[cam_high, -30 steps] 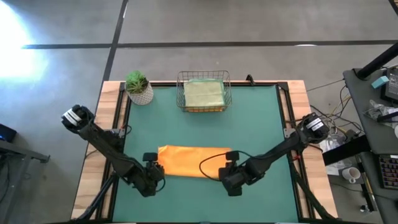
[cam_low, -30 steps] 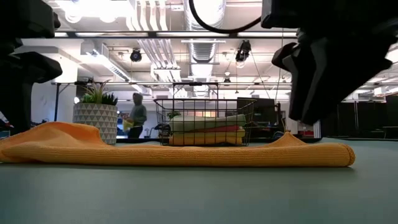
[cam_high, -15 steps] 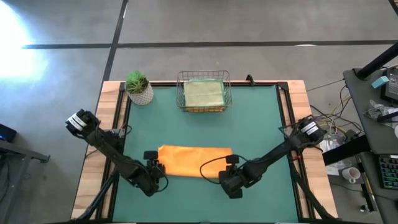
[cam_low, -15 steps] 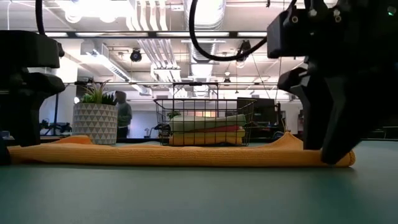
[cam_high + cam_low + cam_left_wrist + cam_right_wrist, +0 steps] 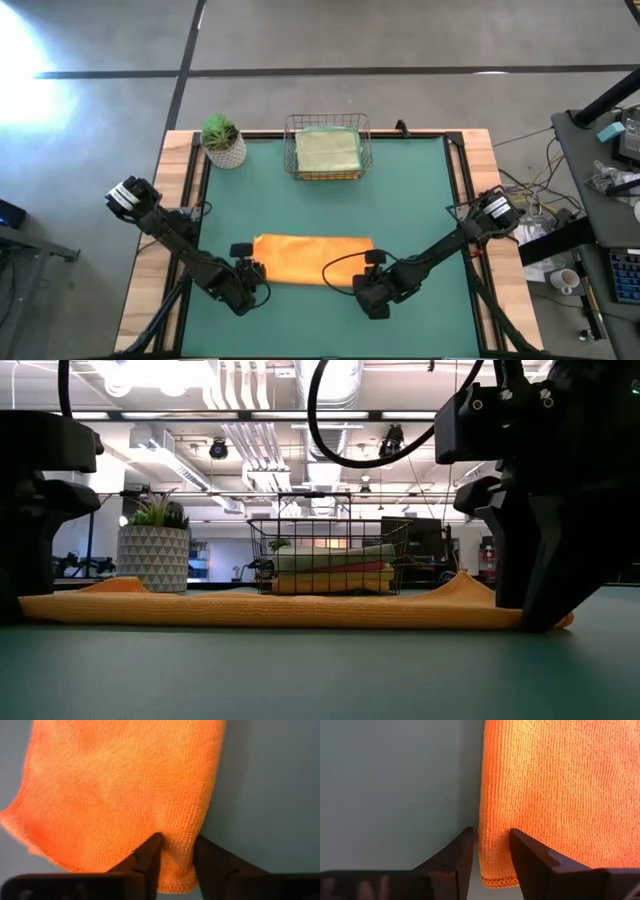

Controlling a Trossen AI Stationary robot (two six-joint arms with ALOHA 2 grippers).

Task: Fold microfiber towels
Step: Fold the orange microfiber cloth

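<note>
The left gripper (image 5: 176,852) is closing on the near left corner of the orange towel (image 5: 312,258), and the right gripper (image 5: 490,847) is closing on its near right corner. The towel is lying folded in a long strip at about 6 o'clock on the green table (image 5: 420,200). At 12 o'clock the wire basket (image 5: 327,148) is holding folded towels (image 5: 335,568), with the potted plant (image 5: 222,139) at 11 o'clock.

The basket (image 5: 328,148) shows only a sage towel (image 5: 327,151) overhead, hiding those beneath. The orange towel (image 5: 120,795) runs past both wrist views' edges.
</note>
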